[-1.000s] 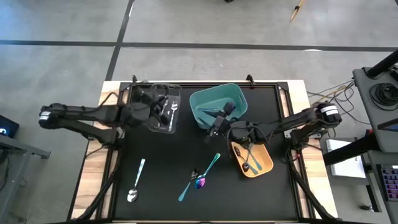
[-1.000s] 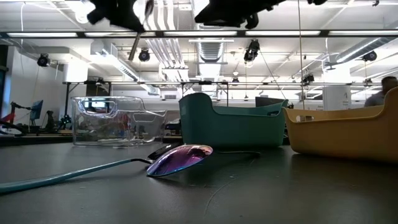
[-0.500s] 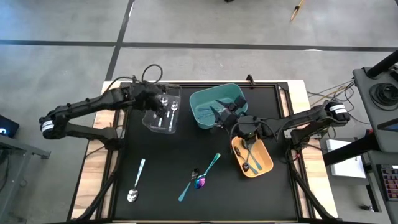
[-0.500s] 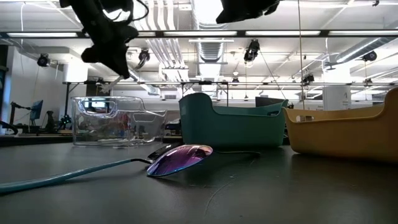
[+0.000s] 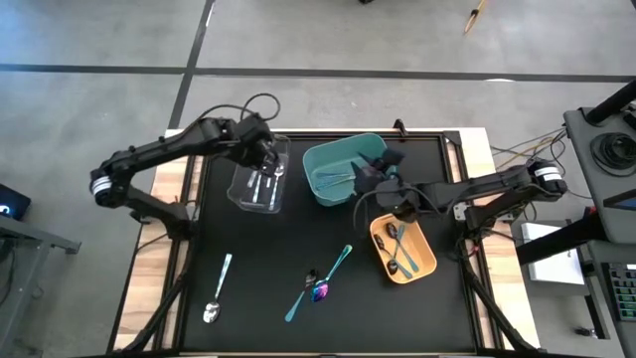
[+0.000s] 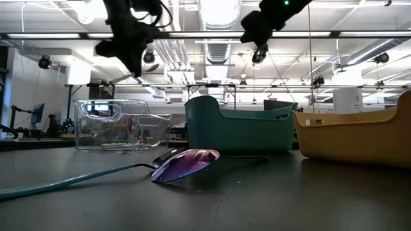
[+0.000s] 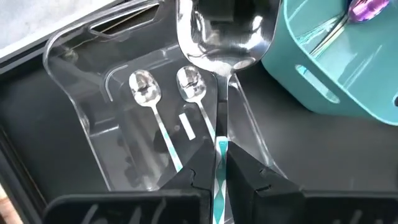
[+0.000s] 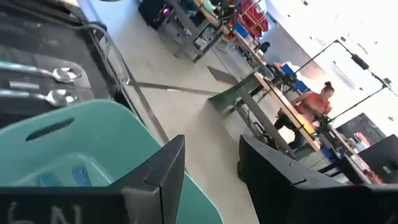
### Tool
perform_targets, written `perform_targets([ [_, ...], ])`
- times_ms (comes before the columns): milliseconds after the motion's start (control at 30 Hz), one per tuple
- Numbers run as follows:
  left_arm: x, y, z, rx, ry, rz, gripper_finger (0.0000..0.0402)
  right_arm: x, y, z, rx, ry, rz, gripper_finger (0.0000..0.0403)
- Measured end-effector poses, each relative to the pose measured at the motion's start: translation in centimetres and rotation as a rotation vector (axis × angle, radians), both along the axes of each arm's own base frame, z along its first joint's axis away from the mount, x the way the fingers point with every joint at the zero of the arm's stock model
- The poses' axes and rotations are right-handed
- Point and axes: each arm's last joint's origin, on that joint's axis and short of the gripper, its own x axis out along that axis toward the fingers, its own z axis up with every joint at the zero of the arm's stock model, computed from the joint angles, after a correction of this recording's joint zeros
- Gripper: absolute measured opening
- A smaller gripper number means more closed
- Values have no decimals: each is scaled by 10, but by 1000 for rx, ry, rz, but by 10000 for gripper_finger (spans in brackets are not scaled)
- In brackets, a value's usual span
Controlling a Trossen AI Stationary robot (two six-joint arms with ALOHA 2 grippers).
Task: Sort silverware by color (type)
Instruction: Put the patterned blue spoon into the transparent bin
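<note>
My left gripper (image 5: 266, 159) hangs over the clear bin (image 5: 241, 189) at the far left, shut on a spoon (image 7: 224, 37) with a shiny silver bowl and a teal-and-white handle. Two like spoons (image 7: 144, 87) (image 7: 189, 84) lie in that bin. My right gripper (image 5: 370, 175) stands open over the teal bin (image 5: 320, 159), nothing between its fingers (image 8: 163, 177). The orange bin (image 5: 422, 264) holds dark spoons (image 5: 396, 249). On the mat lie a silver spoon (image 5: 217, 293), a teal-handled utensil (image 5: 333, 267) and a purple-blue spoon (image 5: 319, 291). My left gripper pinches the spoon's striped handle (image 7: 222, 149) between its two fingers, which lie along the handle. The fingers slant steeply down from above. The spoon juts out past the fingertips, bowl (image 7: 224, 37) foremost, lifted clear above the clear bin.
The clear and teal bins stand side by side at the far edge of the black mat (image 5: 258, 268), the orange bin nearer, at the middle right. The table's wooden rim (image 5: 154, 259) frames the mat. Cables trail off the right side (image 5: 507, 159). A person (image 8: 320, 99) sits far back in the room.
My left gripper has swung toward the far right over the clear bin and tipped steeply down, still shut on the spoon. My right gripper has drawn from the teal bin's near rim toward its far right, rolling and tipping up to about level, and has stayed open.
</note>
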Motion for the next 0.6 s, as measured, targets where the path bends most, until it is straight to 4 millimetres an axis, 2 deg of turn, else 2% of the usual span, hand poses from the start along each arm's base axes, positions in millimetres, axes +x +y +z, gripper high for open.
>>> perform_targets([
  [267,14,16,-12,-82,87,-13,5,-18,-2,-4,23,45,-10,125],
  [600,10,49,-33,-198,113,51,5,-38,-4,-5,24,30,-11,110],
])
